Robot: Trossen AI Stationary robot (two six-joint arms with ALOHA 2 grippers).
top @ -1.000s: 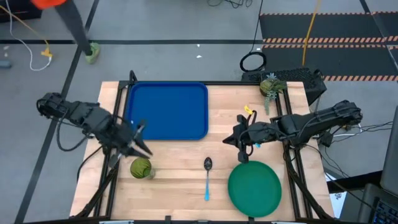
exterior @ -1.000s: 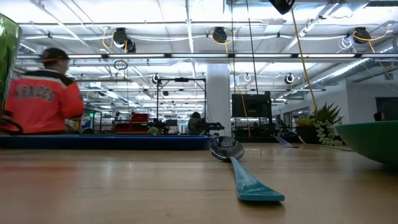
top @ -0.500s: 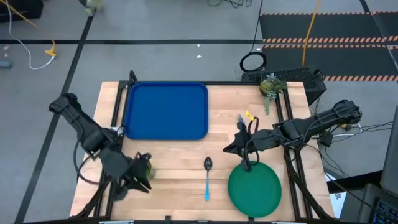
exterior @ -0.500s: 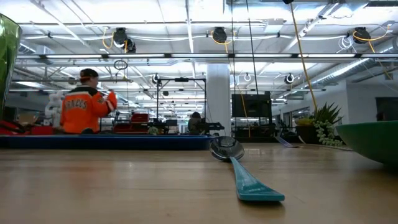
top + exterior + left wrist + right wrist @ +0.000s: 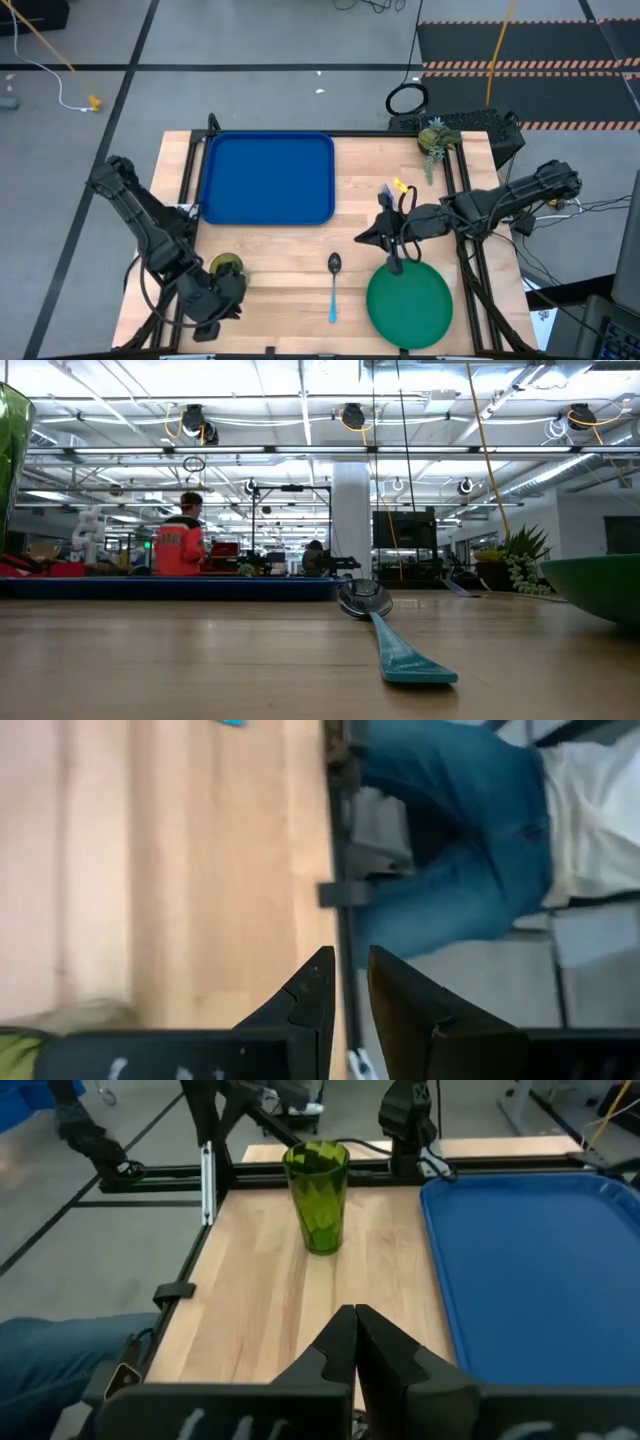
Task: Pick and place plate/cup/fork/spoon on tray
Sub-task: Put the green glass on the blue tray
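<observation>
The green plate lies flat at the near right. The olive-green cup stands upright at the near left and shows in the right wrist view. The spoon lies between them, bowl toward the far edge. The blue tray lies at the far left. The fork lies beyond the plate, partly hidden under my right arm. My left gripper is beside the cup, toward the near edge; its fingers stand a narrow gap apart and hold nothing. My right gripper is shut and empty, by the plate's far rim.
A small potted plant stands at the far right corner. A small yellow item lies near the right arm. A person in jeans stands just beyond the table's near edge. Bare wood shows between the tray and the spoon.
My left gripper has swung from beside the tray's near left corner toward the near edge, past the cup, which stays in place. My right gripper has moved a little toward the plate. A person in orange beyond the table has walked off into the room.
</observation>
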